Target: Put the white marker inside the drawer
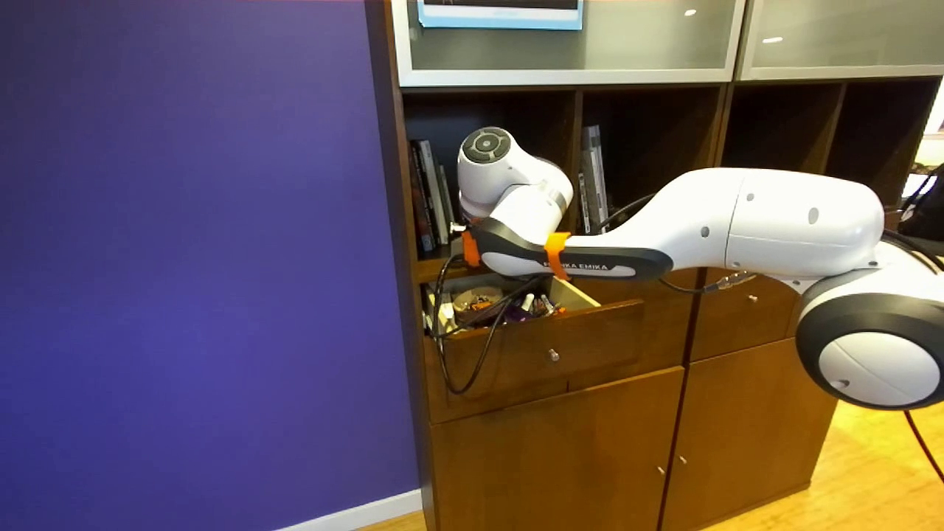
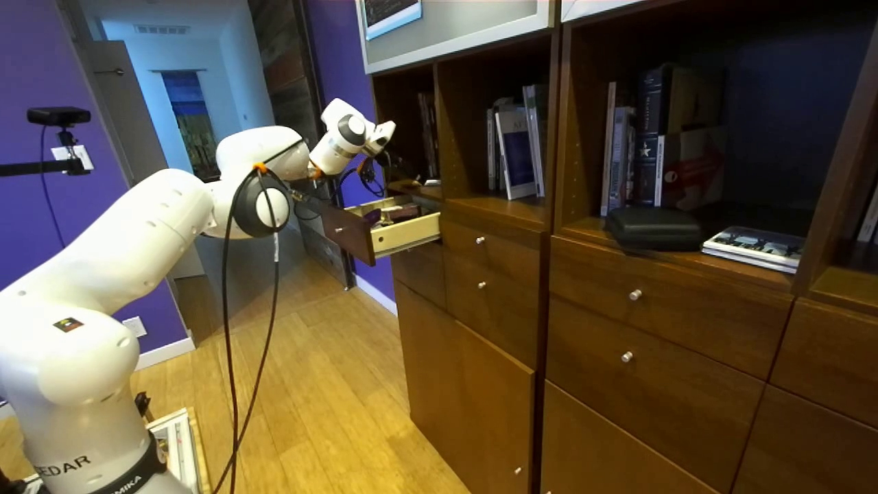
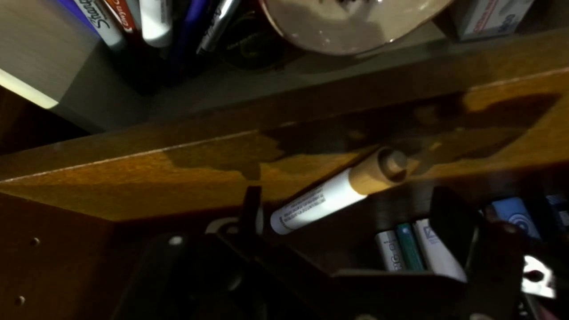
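The white marker [image 3: 318,203] with an orange-tan end lies on the wooden shelf [image 3: 213,164] in the wrist view. My gripper [image 3: 349,194] is open, with one dark finger on each side of the marker and nothing held. Its near end is close to the left finger with a small gap. The drawer is pulled open below the shelf, in both exterior views [image 1: 509,361] [image 2: 405,235]. Its pale inner wall [image 3: 40,49] shows at the top of the wrist view. In an exterior view the gripper is hidden behind the white wrist [image 1: 516,192].
The drawer holds a bowl [image 3: 346,31], several markers and pens [image 3: 153,26] and a small box [image 3: 493,18]. Upright books [image 3: 393,249] stand deeper on the shelf. The bookcase side panel [image 3: 44,266] is at the left. A black cable [image 1: 442,339] hangs over the drawer front.
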Controlling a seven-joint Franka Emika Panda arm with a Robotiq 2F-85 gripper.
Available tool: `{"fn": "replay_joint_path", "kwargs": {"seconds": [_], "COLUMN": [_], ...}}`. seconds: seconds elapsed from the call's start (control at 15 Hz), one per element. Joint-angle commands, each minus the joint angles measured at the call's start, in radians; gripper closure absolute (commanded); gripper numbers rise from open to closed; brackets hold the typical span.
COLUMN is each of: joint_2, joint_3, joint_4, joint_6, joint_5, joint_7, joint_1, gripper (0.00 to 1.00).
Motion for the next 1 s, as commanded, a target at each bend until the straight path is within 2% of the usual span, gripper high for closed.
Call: {"fn": "replay_joint_path", "kwargs": {"seconds": [0.0, 0.4, 0.47, 0.6, 0.67, 0.73, 0.93], "joint_2": [0.035, 0.018, 0.084, 0.081, 0.016, 0.016, -0.004], "joint_3": [-0.031, -0.023, -0.043, -0.042, -0.046, -0.046, -0.023], "joint_4": [0.043, 0.033, 0.158, 0.176, 0.075, 0.084, 0.085], "joint_6": [0.000, -0.059, -0.112, -0.150, -0.122, -0.131, -0.131], "joint_5": [-0.016, 0.012, 0.070, 0.115, 0.138, 0.164, 0.237], "joint_7": [0.027, 0.010, -0.035, -0.048, -0.032, -0.039, -0.072], "joint_1": [0.015, 0.013, 0.015, 0.011, 0.016, 0.015, 0.007], "gripper": [0.35, 0.77, 0.85, 0.99, 0.99, 0.95, 0.95]}}
